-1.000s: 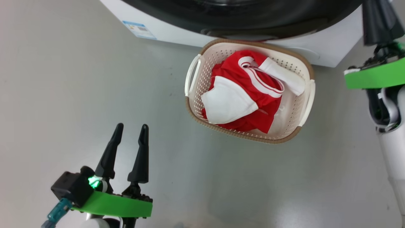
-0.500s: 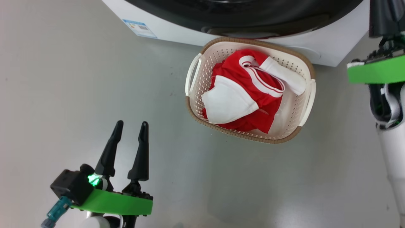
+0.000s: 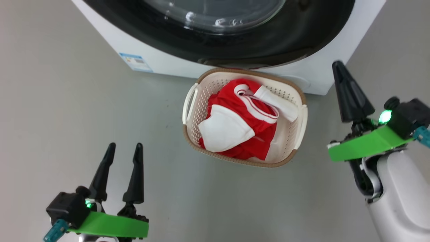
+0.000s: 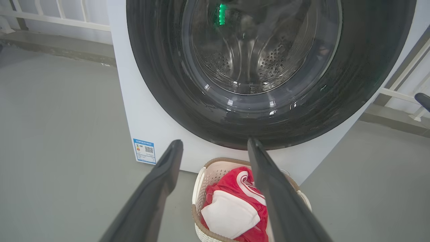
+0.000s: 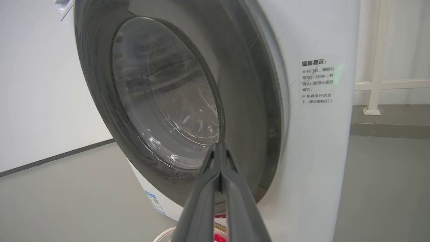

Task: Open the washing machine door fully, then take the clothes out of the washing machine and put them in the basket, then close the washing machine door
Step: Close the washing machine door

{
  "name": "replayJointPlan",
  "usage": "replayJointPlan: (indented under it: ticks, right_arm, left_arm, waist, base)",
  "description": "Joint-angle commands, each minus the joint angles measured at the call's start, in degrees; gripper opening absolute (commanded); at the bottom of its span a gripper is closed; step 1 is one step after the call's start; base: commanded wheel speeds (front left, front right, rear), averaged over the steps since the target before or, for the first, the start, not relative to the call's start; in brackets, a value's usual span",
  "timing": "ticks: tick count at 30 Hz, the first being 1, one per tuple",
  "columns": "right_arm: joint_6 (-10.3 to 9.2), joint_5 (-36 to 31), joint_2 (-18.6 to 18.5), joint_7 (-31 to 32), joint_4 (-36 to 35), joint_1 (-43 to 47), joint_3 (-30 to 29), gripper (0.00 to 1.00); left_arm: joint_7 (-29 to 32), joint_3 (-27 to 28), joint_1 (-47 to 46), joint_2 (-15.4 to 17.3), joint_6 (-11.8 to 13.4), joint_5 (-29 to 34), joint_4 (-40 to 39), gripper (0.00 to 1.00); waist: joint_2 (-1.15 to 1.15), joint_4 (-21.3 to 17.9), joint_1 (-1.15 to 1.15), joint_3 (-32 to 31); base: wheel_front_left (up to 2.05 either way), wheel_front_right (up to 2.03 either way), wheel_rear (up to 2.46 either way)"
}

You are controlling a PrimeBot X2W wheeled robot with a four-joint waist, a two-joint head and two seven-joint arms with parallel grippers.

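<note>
Left claw [image 3: 125, 146] released, right claw [image 3: 337, 66] clenched, both empty. Washing machine door [image 4: 268, 60] appears shut; if unlatched, it could swing open

1. The grey floor [image 3: 84, 111] is smooth and faintly glossy.
2. The washing machine [image 3: 168, 65] stands on it, a blue label [image 3: 135, 62] low on its front.
3. The basket [image 3: 288, 134] sits on the floor, its far rim against the machine's foot.

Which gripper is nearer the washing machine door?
Right. The right gripper is just right of the washing machine door; the left gripper is farther back, left of the basket.
</note>
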Motion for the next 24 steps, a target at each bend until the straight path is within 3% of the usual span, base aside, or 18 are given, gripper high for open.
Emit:
replayJointPlan:
  ticks: [1, 4, 24]
  right_arm:
    - [-0.05, 0.45, 0.90, 0.10, -1.33, 1.61, 1.01, 0.48]
    - [-0.05, 0.34, 1.27, 0.10, -1.16, 3.84, 0.75, 1.00]
    - [-0.05, -0.08, 3.40, 0.10, -0.39, 16.96, -3.35, 1.00]
  left_arm:
    - [-0.69, 2.48, 1.14, 1.05, -0.58, 0.81, -0.95, 1.00]
    - [-0.69, 3.21, 1.72, 1.05, -0.96, 1.75, -0.67, 1.00]
    - [-0.69, 6.57, 4.41, 1.05, -1.79, 7.47, 0.12, 1.00]
  waist:
    - [0.00, -2.31, 0.00, -2.73]
    - [0.00, -3.29, 0.00, -4.10]
    - [0.00, -10.23, 0.00, -11.33]
  base:
    - [0.00, 0.00, 0.00]
    - [0.00, 0.00, 0.00]
    - [0.00, 0.00, 0.00]
